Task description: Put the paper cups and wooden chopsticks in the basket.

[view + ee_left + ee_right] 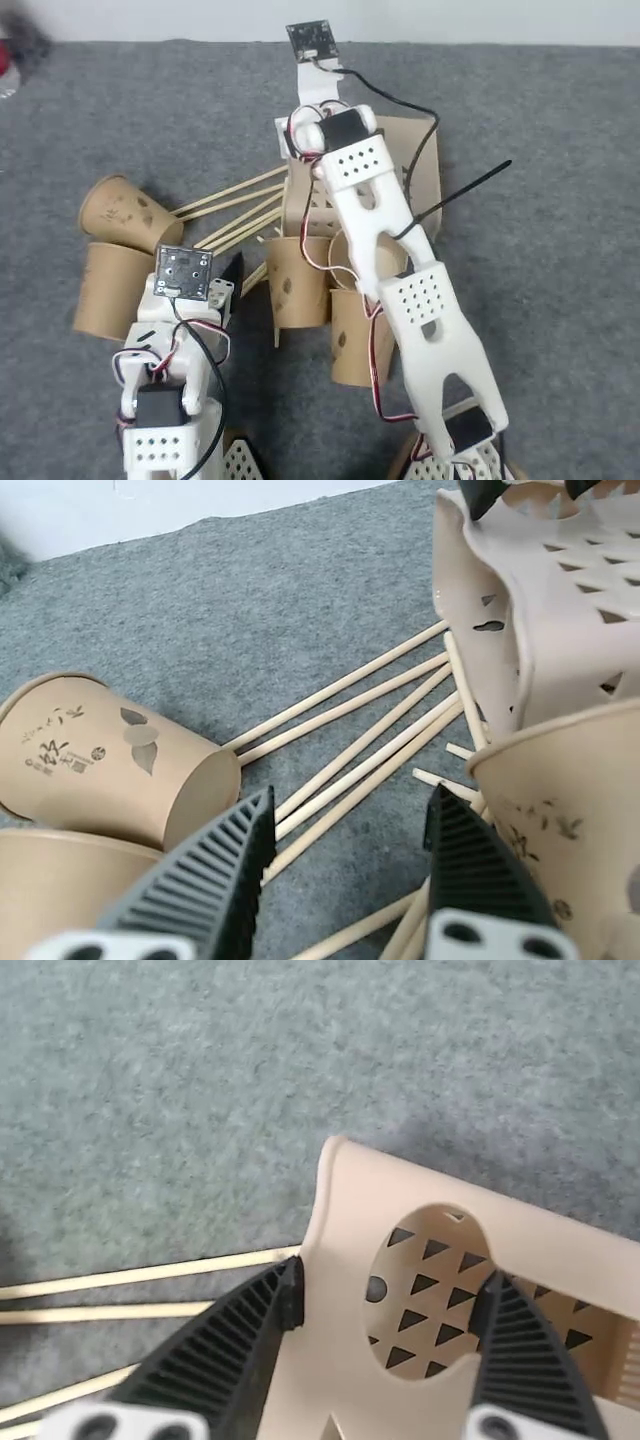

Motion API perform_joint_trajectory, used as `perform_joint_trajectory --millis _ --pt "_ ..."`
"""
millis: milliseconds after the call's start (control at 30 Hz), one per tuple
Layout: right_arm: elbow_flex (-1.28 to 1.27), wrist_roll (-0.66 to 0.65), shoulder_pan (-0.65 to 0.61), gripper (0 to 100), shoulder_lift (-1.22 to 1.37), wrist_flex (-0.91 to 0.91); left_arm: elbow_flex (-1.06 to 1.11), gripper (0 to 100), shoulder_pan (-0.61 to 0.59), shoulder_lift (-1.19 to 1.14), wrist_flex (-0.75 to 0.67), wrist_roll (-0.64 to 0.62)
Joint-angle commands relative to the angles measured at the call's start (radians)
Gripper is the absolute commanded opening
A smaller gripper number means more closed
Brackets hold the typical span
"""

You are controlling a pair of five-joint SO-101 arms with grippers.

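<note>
Fanning out from the basket point(425, 150) across the grey tabletop point(540, 300), the wooden chopsticks point(225, 205) lie flat, outside it. Two paper cups point(120, 212) lie on their sides at the far ends of the sticks, touching each other. The other cups point(300, 285) sit bunched just beside the basket. Left gripper point(352, 800) hangs low over the chopsticks, jaws spread, grasping nothing. Right gripper point(390, 1280) is at the basket's end wall, jaws apart, one jaw against the wall's edge and one over the handle hole.
</note>
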State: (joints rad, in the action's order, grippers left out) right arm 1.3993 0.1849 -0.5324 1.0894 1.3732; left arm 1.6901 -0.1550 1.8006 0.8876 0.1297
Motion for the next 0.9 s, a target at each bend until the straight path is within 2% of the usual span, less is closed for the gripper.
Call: perform_joint_trajectory --millis 0,400,700,867 --pt "0.032 0.009 -0.033 28.9 -0.105 0.012 -0.007 24 0.008 0.012 0.000 0.008" --pt "0.129 0.008 -0.070 28.9 -0.162 0.097 -0.007 24 0.008 0.012 0.000 0.008" --pt "0.035 0.006 -0.045 28.9 -0.076 -0.002 -0.007 24 0.008 0.011 0.000 0.008" --pt "0.021 -0.092 -0.050 27.7 0.002 -0.028 -0.007 24 0.008 0.011 0.000 0.008"
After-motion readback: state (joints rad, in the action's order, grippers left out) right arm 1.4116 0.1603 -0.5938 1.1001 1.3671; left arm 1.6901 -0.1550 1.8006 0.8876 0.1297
